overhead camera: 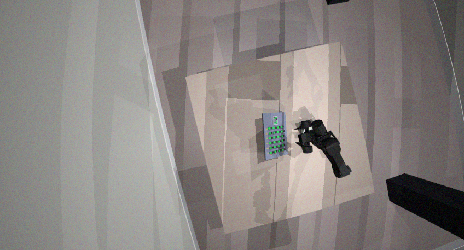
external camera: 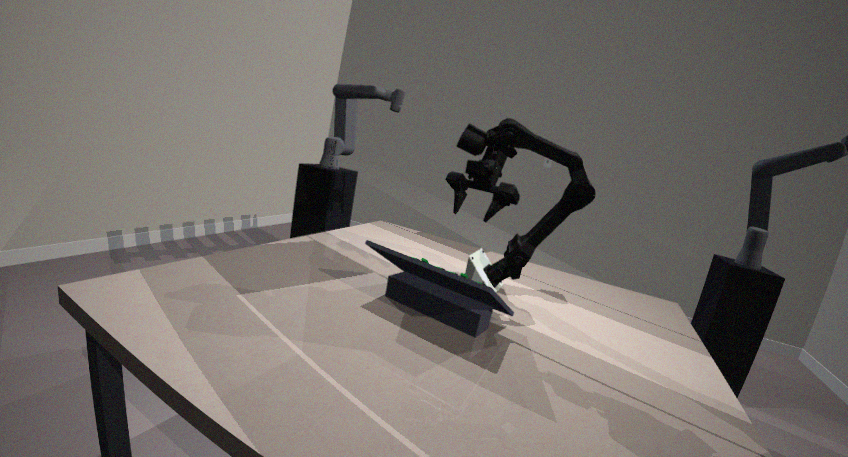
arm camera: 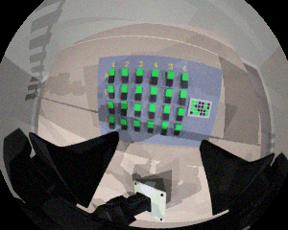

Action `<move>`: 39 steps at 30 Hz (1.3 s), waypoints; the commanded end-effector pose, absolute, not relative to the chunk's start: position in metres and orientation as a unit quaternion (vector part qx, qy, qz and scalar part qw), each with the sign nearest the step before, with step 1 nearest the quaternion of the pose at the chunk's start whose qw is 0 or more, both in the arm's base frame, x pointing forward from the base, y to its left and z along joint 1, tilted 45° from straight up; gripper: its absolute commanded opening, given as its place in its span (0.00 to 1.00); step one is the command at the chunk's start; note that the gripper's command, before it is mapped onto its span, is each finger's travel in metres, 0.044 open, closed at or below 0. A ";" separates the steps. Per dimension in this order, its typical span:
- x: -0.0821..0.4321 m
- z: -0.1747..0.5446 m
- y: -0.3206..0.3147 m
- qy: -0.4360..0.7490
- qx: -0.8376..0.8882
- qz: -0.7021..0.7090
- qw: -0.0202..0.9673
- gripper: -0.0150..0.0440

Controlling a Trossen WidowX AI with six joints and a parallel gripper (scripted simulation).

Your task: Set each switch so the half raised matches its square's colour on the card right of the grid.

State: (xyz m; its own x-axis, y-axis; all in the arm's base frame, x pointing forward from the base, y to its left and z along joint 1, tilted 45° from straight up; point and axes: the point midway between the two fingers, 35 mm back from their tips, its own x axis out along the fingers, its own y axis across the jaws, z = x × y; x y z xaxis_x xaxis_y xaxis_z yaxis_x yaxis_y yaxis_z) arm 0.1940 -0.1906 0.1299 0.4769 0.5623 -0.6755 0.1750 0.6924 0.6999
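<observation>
The blue-grey panel [overhead camera: 266,117] [external camera: 493,301] [arm camera: 211,130] is tilted, its far edge higher. It bears a grid of switches, each with a green far half and a dark near half, lettered by row and numbered by column; one is switch A4 [arm camera: 155,74]. Which halves are raised is too small to tell surely. The small card [overhead camera: 275,120] [arm camera: 200,108] lies right of the grid, a mix of green and dark squares, too blurred to read surely. My gripper [overhead camera: 295,136] [external camera: 471,216] [arm camera: 161,141] is open and empty, above and just nearer the arm than the panel, touching nothing.
A dark block [external camera: 436,302] props the panel on the wooden table [overhead camera: 247,195] [external camera: 333,381]. The arm's pale base plate [arm camera: 158,205] stands close to the panel's near edge. Grey arms on black pedestals [external camera: 324,200] [external camera: 737,321] stand beyond the table.
</observation>
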 end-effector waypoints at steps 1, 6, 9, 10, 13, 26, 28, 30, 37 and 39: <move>0.196 0.130 -0.190 0.497 0.371 0.124 0.775 0.89; 0.244 0.139 -0.157 0.504 0.363 0.108 0.777 0.67; 0.275 0.150 -0.126 0.499 0.363 0.107 0.780 0.53; 0.284 0.154 -0.115 0.496 0.364 0.109 0.781 0.49; 0.302 0.165 -0.085 0.488 0.369 0.118 0.782 0.35; 0.322 0.140 -0.061 0.476 0.371 0.115 0.789 0.25; 0.325 0.137 -0.058 0.476 0.371 0.115 0.789 0.25; 0.325 0.136 -0.058 0.476 0.371 0.115 0.789 0.25; 0.330 0.130 -0.053 0.476 0.371 0.115 0.789 0.25; 0.331 0.128 -0.051 0.476 0.371 0.115 0.789 0.25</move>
